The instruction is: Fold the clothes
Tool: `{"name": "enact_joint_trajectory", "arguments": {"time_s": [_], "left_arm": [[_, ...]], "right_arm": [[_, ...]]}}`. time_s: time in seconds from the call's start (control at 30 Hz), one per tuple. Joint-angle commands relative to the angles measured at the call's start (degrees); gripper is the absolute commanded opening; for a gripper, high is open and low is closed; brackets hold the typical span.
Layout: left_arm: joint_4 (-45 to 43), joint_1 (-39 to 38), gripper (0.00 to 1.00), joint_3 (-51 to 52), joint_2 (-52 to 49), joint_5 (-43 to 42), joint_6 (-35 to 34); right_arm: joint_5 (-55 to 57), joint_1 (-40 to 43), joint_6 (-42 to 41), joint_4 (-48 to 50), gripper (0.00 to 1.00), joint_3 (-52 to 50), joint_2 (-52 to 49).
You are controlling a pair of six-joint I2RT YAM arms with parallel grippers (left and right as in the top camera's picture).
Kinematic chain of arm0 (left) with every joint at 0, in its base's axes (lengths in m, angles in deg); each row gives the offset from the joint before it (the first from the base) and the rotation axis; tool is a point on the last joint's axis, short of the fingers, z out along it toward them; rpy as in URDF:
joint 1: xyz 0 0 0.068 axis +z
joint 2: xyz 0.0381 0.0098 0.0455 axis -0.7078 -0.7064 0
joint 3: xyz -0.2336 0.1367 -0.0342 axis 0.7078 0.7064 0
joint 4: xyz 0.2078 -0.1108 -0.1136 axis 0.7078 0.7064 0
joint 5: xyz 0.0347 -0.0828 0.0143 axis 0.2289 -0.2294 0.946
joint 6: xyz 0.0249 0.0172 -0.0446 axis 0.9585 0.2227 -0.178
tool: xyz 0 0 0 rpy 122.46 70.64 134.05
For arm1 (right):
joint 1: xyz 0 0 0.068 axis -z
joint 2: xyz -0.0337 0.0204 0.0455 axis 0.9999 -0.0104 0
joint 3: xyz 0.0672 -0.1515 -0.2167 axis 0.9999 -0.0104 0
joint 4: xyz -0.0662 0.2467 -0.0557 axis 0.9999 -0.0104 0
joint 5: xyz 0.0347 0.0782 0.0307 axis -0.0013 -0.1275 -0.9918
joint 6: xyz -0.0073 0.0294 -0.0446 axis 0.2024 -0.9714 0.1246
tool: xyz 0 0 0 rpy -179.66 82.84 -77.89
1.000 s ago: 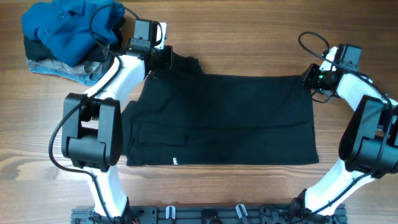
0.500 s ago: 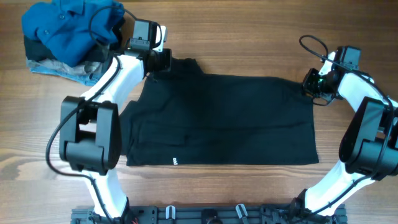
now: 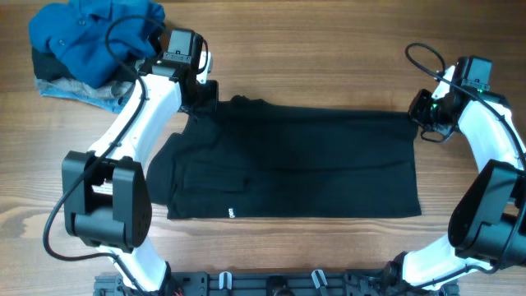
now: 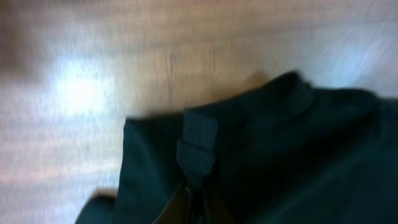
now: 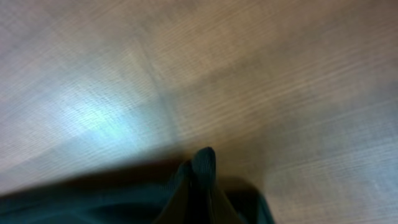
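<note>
- The jaws of the left gripper (image 3: 202, 95) are closed on the far left corner of the black T-shirt (image 3: 304, 160). In the left wrist view a ribbed strip of the cloth stands up just above the closed fingertips.
- The jaws of the right gripper (image 3: 422, 116) are closed on the far right corner of the same T-shirt. In the right wrist view a small peak of dark cloth is squeezed between the fingers.
- The T-shirt lies spread on the wooden table (image 3: 329, 49), about in the middle, with its long side running left to right between the two arms.
- Its far edge runs from one gripper to the other. Its near edge lies fairly straight, on the side towards the arm bases.
- The right part of the T-shirt looks smooth. The left part shows soft creases, and its edge bulges out beneath the left arm.
- A small white tag (image 3: 232, 213) shows at the near edge, left of the middle.
- A blue shirt (image 3: 90, 33) is heaped at the far left of the table on top of a pale denim piece (image 3: 82, 90). The heap is near the left arm's wrist but apart from the T-shirt.
- Both wrist views are blurred. Beyond the pinched cloth they show only bare wood with a bright patch of reflected light.
</note>
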Motion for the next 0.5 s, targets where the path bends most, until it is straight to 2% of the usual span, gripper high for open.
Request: {"name": "enact_joint_trajectory", "arguments": {"time_s": [0.0, 0.23, 0.37, 0.43, 0.47], "left_arm": [[5.49, 0.17, 0.04, -0.48, 0.59, 0.35, -0.15], [13.66, 0.17, 0.04, 1.60, 0.57, 0.33, -0.20], [16.72, 0.17, 0.04, 2.80, 0.57, -0.09, -1.44], [18.08, 0.17, 0.04, 3.10, 0.57, -0.09, -1.46], [18.99, 0.17, 0.04, 3.15, 0.59, -0.11, -1.46]], "right_arm": [[6.56, 0.24, -0.26, -3.34, 0.04, -0.24, 1.03], [10.14, 0.24, -0.31, -8.44, 0.05, -0.24, 1.03], [11.87, 0.24, -0.24, -9.86, 0.14, -0.24, 1.03], [11.91, 0.24, -0.26, -9.97, 0.04, -0.24, 1.03], [11.89, 0.24, -0.28, -10.12, 0.04, -0.24, 1.03]]}}
